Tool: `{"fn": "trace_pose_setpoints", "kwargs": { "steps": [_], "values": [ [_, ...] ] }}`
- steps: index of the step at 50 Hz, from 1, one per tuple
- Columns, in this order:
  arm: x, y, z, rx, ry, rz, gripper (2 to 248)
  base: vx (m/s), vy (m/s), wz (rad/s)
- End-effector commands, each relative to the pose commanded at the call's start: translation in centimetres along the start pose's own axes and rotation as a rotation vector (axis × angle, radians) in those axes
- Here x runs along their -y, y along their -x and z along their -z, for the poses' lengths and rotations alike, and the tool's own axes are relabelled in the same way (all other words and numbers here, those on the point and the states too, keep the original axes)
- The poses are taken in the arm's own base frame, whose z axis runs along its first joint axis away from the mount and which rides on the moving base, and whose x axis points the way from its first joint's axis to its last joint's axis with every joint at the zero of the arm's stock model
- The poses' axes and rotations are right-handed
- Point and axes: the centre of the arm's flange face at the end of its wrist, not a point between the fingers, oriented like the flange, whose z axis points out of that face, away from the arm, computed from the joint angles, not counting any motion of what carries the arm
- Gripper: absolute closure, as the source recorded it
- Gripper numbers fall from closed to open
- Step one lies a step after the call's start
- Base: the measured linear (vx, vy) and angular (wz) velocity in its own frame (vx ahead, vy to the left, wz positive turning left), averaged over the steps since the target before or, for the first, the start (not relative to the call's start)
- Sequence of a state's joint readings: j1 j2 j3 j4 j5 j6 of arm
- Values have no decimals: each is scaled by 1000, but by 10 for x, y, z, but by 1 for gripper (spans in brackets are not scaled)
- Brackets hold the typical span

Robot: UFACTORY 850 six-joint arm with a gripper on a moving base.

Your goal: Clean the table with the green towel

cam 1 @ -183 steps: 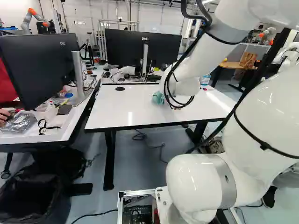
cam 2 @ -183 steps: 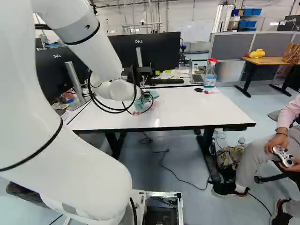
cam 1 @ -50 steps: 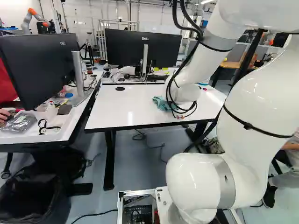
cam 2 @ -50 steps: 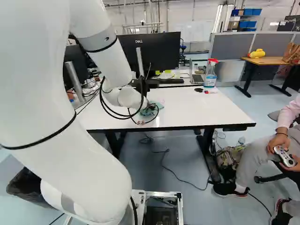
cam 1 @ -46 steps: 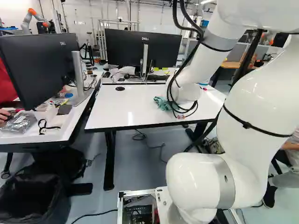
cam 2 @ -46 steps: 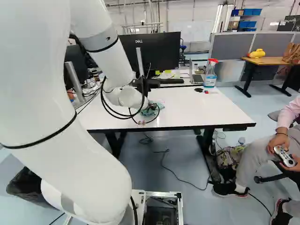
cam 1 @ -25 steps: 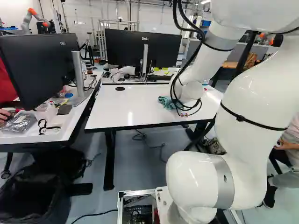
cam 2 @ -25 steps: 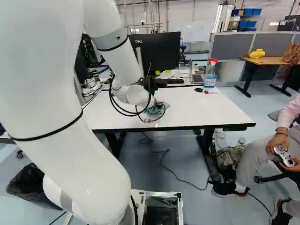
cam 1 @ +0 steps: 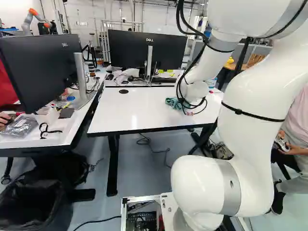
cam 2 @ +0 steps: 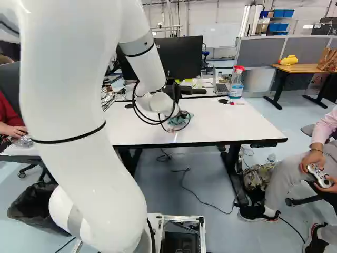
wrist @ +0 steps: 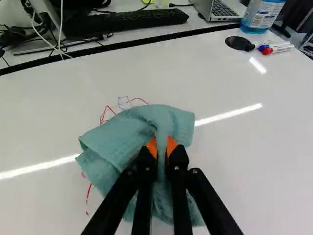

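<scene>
My gripper [cam 2: 182,114] is low over the white table [cam 2: 231,124] in the right base view, partly behind its own cables. In the wrist view the gripper [wrist: 164,145] is shut on a bunched fold of the green towel [wrist: 115,142], cloth pinched between its orange pads. The towel lies crumpled on the tabletop, spreading to both sides of the fingers; its teal edge [cam 1: 171,102] shows left of the wrist in the left base view. Red marks [wrist: 89,192] and a blue one [wrist: 123,102] peek out around the cloth; what lies under it is hidden.
Beyond the towel are a spray bottle [cam 2: 236,83], markers [wrist: 278,48] beside a black cable hole [wrist: 239,43], a keyboard [wrist: 127,20], a laptop [wrist: 220,10] and a monitor [cam 1: 147,50]. Another robot [cam 1: 36,18] stands far back. A person sits right of the table.
The arm has swung rightward in both base views, and the towel has been lowered with the gripper onto the tabletop, to the right and slightly farther from the base. The base has not moved.
</scene>
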State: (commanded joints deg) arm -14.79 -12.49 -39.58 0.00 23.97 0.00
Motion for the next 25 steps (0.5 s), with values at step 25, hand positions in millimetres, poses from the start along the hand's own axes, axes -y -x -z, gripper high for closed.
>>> {"fn": "trace_pose_setpoints", "kwargs": {
  "steps": [25],
  "values": [
    [0, -30, -42, -23, 1, 0, 208, 0, 0, 0]
  ]
}}
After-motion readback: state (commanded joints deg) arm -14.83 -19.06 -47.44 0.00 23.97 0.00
